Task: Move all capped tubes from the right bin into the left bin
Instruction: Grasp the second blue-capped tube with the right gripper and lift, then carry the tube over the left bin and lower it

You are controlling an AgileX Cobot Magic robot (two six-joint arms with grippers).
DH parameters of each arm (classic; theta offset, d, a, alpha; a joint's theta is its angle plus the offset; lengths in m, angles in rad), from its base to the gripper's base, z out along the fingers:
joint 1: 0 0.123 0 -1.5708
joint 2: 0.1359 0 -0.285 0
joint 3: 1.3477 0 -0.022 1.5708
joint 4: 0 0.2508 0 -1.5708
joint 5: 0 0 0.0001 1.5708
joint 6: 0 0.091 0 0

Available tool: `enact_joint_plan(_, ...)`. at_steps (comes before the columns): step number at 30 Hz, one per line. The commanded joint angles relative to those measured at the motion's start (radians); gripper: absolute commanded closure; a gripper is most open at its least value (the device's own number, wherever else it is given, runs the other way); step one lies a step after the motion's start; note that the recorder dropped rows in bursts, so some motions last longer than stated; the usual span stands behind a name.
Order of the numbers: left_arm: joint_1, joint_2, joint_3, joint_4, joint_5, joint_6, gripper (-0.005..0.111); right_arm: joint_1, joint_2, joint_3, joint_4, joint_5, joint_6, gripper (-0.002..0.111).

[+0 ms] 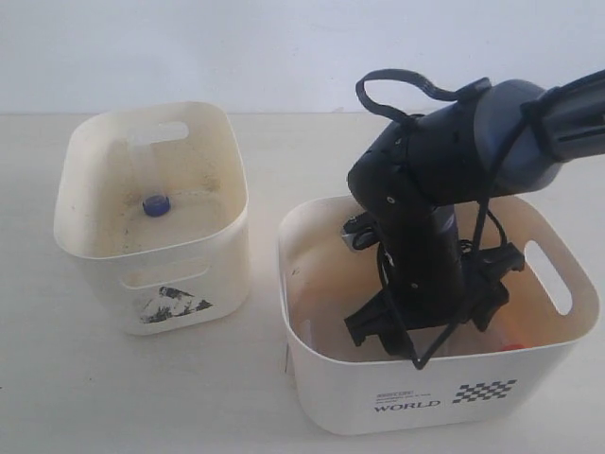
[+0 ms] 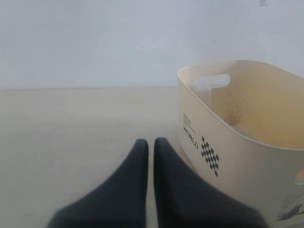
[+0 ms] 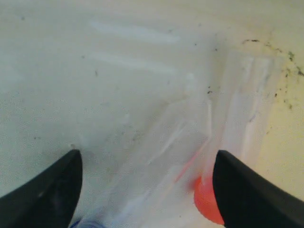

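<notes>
My right gripper (image 3: 148, 156) is open low inside the wide right bin (image 1: 430, 397), which has WORLD on its front. Between its fingers on the bin floor lies a clear tube (image 3: 156, 156) with a blue cap (image 3: 85, 223). A second clear tube with an orange-red cap (image 3: 205, 199) lies against one fingertip (image 3: 232, 180); that cap (image 1: 511, 346) peeks out in the exterior view. The narrower left bin (image 1: 151, 255), with a picture sticker, holds a blue-capped tube (image 1: 156, 203). My left gripper (image 2: 151, 142) is shut on nothing, well above the table beside a cream bin (image 2: 228, 147).
The right arm (image 1: 425, 218) and its cables fill much of the right bin's opening. The bin floor is speckled with dark specks (image 3: 285, 71). Bare table lies between the two bins and in front of them (image 1: 255, 378).
</notes>
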Motion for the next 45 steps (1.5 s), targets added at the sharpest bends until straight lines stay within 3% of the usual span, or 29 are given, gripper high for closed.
enact_joint_plan(1, 0.000, 0.000, -0.004, -0.006, -0.006, -0.010, 0.102, -0.005, 0.016, -0.001, -0.006, -0.023, -0.016, 0.037)
enact_joint_plan(5, 0.000, 0.000, -0.004, -0.006, -0.006, -0.010, 0.102, -0.005, 0.020, -0.001, -0.006, -0.023, -0.016, 0.045)
enact_joint_plan(12, 0.000, 0.000, -0.004, -0.006, -0.006, -0.010, 0.102, -0.005, 0.020, -0.001, -0.006, -0.012, -0.016, 0.108)
enact_joint_plan(28, 0.000, 0.000, -0.004, -0.006, -0.006, -0.010, 0.102, -0.005, -0.232, -0.001, -0.071, 0.035, -0.035, 0.108)
enact_joint_plan(40, 0.000, 0.000, -0.004, -0.006, -0.006, -0.010, 0.102, -0.005, -0.335, -0.003, -0.001, -0.057, -0.040, 0.108)
enact_joint_plan(45, 0.000, 0.000, -0.004, -0.006, -0.006, -0.010, 0.102, -0.001, -0.416, -0.069, 0.053, -0.186, -0.042, 0.108)
